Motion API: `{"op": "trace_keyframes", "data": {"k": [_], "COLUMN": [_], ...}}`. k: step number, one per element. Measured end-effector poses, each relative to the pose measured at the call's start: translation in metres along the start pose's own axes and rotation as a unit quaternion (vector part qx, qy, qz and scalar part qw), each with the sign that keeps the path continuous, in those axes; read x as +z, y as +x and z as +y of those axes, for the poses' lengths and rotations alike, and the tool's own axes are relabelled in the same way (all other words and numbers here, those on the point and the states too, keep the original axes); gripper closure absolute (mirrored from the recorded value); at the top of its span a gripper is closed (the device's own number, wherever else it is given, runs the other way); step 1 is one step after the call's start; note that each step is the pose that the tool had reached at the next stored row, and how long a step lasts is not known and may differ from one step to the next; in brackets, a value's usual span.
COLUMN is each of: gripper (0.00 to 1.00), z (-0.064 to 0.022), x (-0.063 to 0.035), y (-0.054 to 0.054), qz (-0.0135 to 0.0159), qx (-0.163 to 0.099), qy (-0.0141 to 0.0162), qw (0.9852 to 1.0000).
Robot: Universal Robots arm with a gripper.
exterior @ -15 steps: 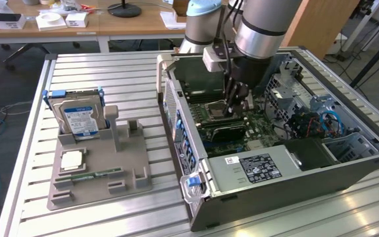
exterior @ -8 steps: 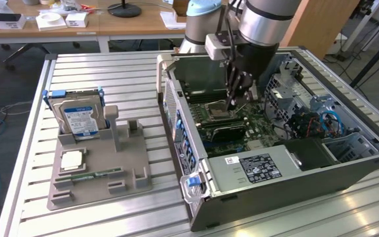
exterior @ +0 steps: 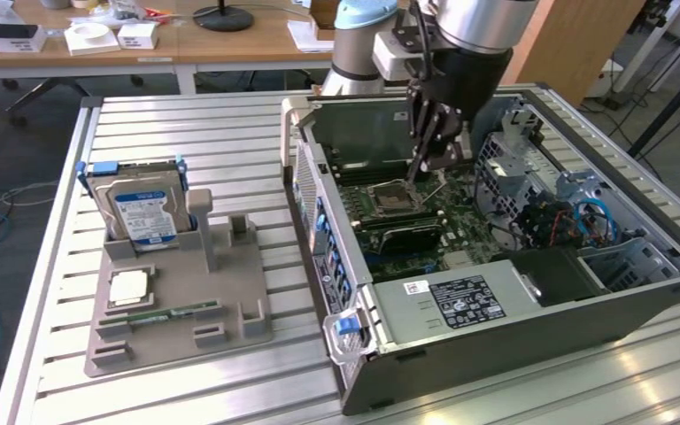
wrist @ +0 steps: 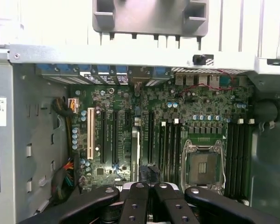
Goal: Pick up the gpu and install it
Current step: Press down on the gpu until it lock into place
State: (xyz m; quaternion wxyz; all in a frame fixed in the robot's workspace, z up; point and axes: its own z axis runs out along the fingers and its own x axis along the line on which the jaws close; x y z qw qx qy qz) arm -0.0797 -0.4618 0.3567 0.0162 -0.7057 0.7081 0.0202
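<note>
**The gpu sits down in the open tower, with the gripper shut above the board**

The gpu (exterior: 411,237) stands on edge among the expansion slots of the motherboard (exterior: 464,226), dark shroud showing, just beside the CPU socket (exterior: 393,197). The gripper (exterior: 432,168) hangs over the slots beside that socket with its jaws pressed together (I can't make out whether they touch the card). The computer case (exterior: 529,319) lies on its side on the slatted table (exterior: 198,142). On the exterior view's left, well apart, a hard drive (exterior: 145,212) stands upright in a grey holder (exterior: 187,328).
</note>
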Motion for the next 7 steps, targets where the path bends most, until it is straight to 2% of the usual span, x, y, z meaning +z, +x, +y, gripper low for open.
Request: {"op": "trace_keyframes", "data": {"k": [7], "gripper": [0.90], "z": [0.0000], "x": [-0.0017], "y": [-0.0001], "qz": [0.0001], "qx": [0.000], "qy": [0.0000], "qw": [1.0000]}}
